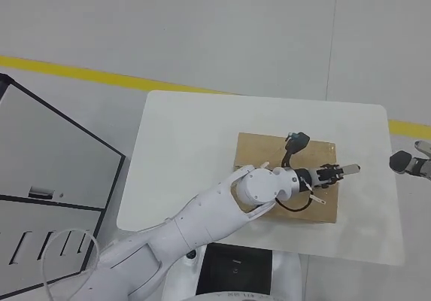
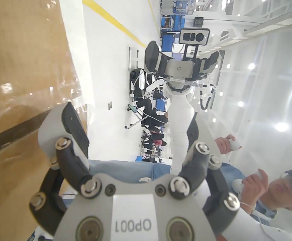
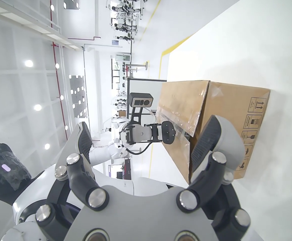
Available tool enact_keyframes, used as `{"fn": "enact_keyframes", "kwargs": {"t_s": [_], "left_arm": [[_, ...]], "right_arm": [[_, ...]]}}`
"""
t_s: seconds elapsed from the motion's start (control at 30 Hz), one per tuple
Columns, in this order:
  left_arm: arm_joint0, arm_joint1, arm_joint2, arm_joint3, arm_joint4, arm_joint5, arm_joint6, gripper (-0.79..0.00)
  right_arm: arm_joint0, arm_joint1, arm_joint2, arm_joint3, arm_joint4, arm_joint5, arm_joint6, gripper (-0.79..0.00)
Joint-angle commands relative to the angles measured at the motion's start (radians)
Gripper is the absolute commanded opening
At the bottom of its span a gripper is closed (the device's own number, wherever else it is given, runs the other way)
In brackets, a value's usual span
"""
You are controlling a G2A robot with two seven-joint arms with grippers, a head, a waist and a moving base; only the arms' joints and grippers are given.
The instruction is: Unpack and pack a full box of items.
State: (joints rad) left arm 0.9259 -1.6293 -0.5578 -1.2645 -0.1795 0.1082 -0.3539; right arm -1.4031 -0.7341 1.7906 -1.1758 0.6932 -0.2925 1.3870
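Observation:
A shut cardboard box [image 1: 286,177], its top seam unsealed, with clear tape left on the flaps, stands right of centre on the white table [image 1: 192,150]. My left gripper [image 1: 344,171] hangs over the box's right end, open, with nothing between its fingers. In the left wrist view the left gripper [image 2: 132,112] has one finger [image 2: 73,126] close to the box top [image 2: 23,76]. My right gripper [image 1: 420,162] hovers beyond the table's right edge, facing the box. It [image 3: 146,126] is open and holds nothing, with the box [image 3: 226,116] and the left gripper [image 3: 167,132] ahead of it.
A grey, black-framed cabinet [image 1: 34,158] stands on the floor left of the table. A yellow line [image 1: 87,73] runs across the floor behind. The table has bare surface to the left of the box and along its far side.

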Motion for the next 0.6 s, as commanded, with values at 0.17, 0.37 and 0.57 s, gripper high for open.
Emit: {"fn": "enact_keyframes", "kwargs": {"t_s": [0.17,0.37,0.57], "left_arm": [[-0.034,-0.042,0.034,0.05,-0.028,-0.037,0.001,0.0],[-0.023,-0.034,-0.035,0.026,-0.051,-0.108,-0.025,0.0],[0.146,0.068,-0.336,-0.169,0.023,-0.229,-0.08,0.0]], "right_arm": [[-0.022,-0.002,0.013,0.002,0.013,-0.002,-0.003,0.0],[-0.011,-0.01,0.001,0.017,0.045,-0.032,-0.008,0.0],[0.032,-0.032,-0.063,0.067,0.088,-0.12,-0.032,0.0]]}}
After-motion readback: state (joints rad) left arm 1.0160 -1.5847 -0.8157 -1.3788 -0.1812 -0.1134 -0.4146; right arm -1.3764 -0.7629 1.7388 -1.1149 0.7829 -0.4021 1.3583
